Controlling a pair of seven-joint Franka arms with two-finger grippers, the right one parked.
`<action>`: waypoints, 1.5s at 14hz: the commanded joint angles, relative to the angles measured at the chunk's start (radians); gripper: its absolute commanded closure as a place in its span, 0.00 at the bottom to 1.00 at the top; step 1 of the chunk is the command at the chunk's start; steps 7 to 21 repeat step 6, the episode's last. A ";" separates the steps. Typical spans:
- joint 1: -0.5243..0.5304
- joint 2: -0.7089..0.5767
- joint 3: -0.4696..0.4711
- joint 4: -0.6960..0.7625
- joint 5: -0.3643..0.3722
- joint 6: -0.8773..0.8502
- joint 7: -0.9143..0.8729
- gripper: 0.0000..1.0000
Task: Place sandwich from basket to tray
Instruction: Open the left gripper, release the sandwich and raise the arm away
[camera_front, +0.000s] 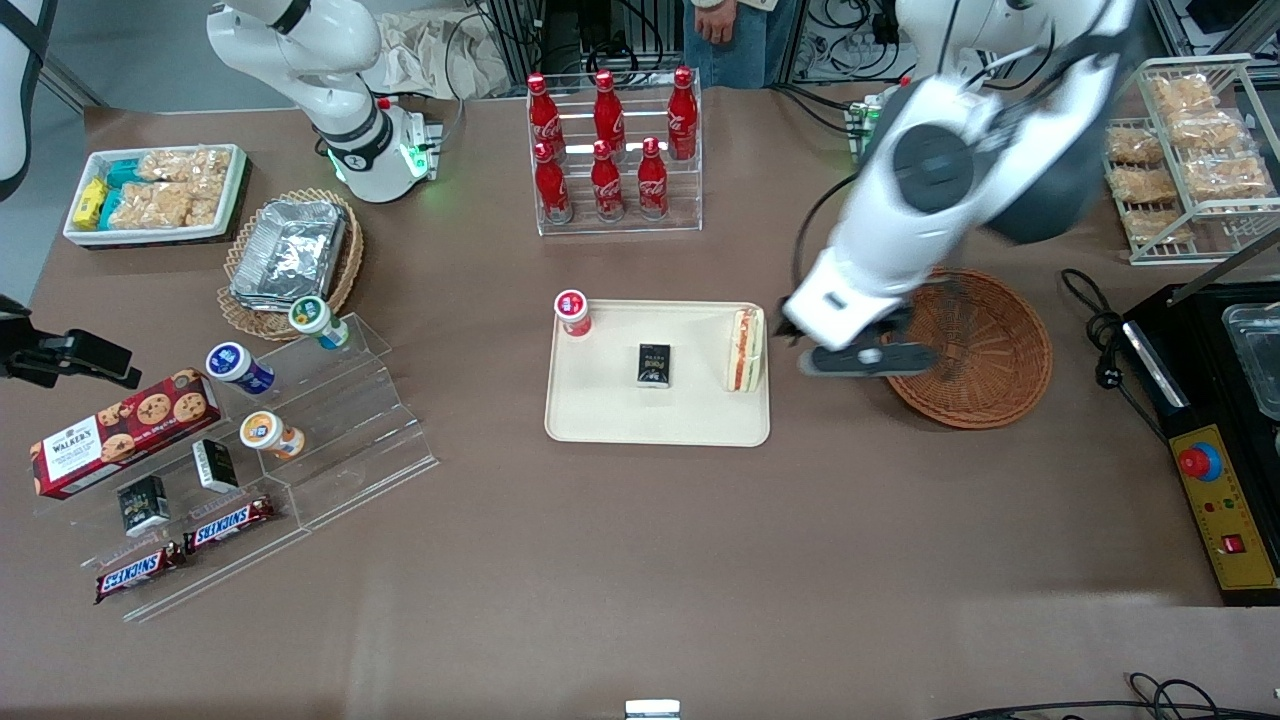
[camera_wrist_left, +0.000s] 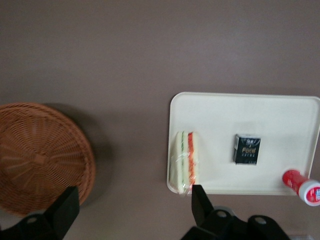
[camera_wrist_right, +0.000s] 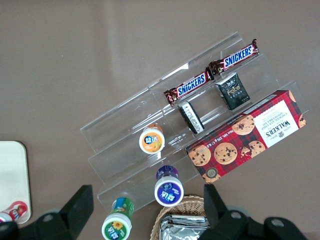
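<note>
The sandwich (camera_front: 745, 350) (camera_wrist_left: 185, 161), white bread with orange and green layers, lies on the cream tray (camera_front: 655, 415) (camera_wrist_left: 280, 120), along the tray's short edge nearest the basket. The round reddish-brown wicker basket (camera_front: 990, 350) (camera_wrist_left: 40, 155) sits beside the tray toward the working arm's end and holds nothing that shows. My gripper (camera_front: 860, 355) (camera_wrist_left: 134, 192) hangs above the bare table between tray and basket. It is open, its black fingers (camera_wrist_left: 67, 205) wide apart with nothing between them. One fingertip looks close to the sandwich's end but is much higher.
On the tray also stand a small black box (camera_front: 654, 364) and a red-lidded cup (camera_front: 572, 311) at a corner. A rack of cola bottles (camera_front: 612, 150) stands farther from the camera. A black control box (camera_front: 1220, 420) and a wire snack rack (camera_front: 1190, 150) flank the basket.
</note>
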 joint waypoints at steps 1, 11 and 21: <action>0.083 -0.031 -0.008 0.130 -0.024 -0.189 0.092 0.00; 0.167 -0.114 0.011 0.138 -0.015 -0.289 0.186 0.00; 0.167 -0.114 0.011 0.138 -0.015 -0.289 0.186 0.00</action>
